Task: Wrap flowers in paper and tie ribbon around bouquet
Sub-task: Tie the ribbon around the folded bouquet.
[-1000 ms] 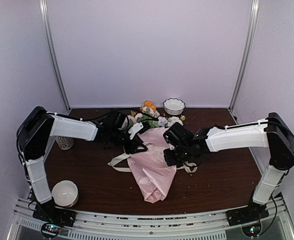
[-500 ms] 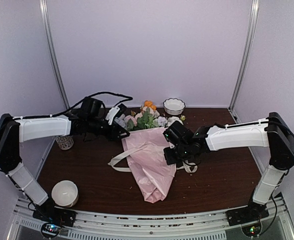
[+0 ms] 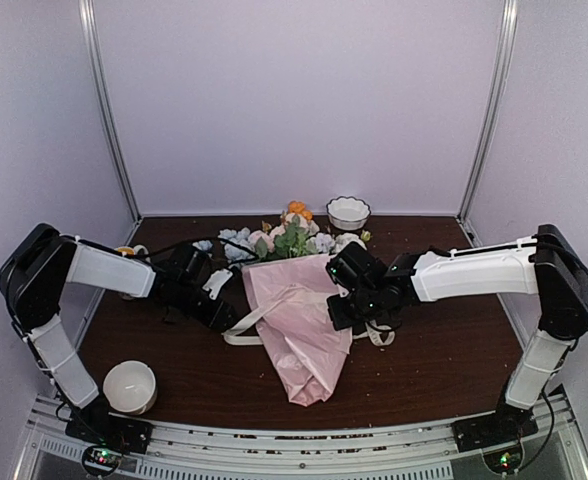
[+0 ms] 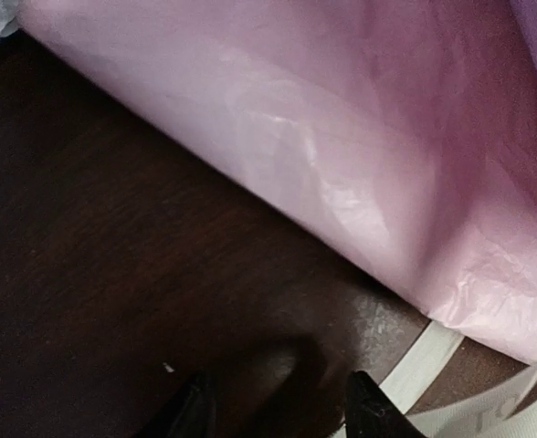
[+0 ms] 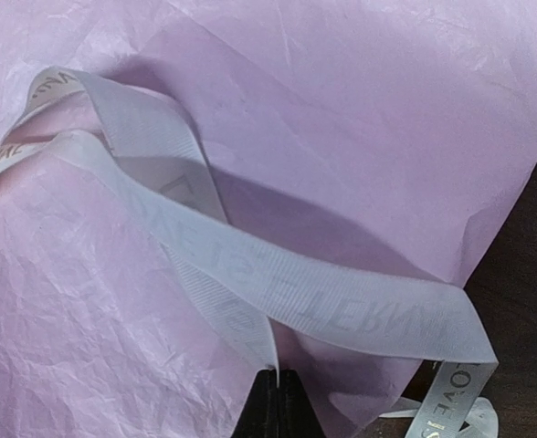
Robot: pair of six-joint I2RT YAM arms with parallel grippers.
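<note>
The bouquet lies on the dark table, a cone of pink-lilac paper with its tip toward me and the flowers at its far end. The cream ribbon loops over and beside the paper. My left gripper hovers low just left of the cone. In the left wrist view it is open over bare wood, with the ribbon and paper just beyond. My right gripper rests on the cone's right side. In the right wrist view it is shut on the printed ribbon, which arcs above the paper.
A white bowl sits at the near left corner of the table. A second, scalloped white bowl stands at the back beside the blooms. Loose ribbon ends lie under the right gripper. Walls close in on three sides.
My left arm left the paper, swung up toward the flowers, then came down left of the cone with its jaws spreading. The right gripper closed on the ribbon and stayed put.
</note>
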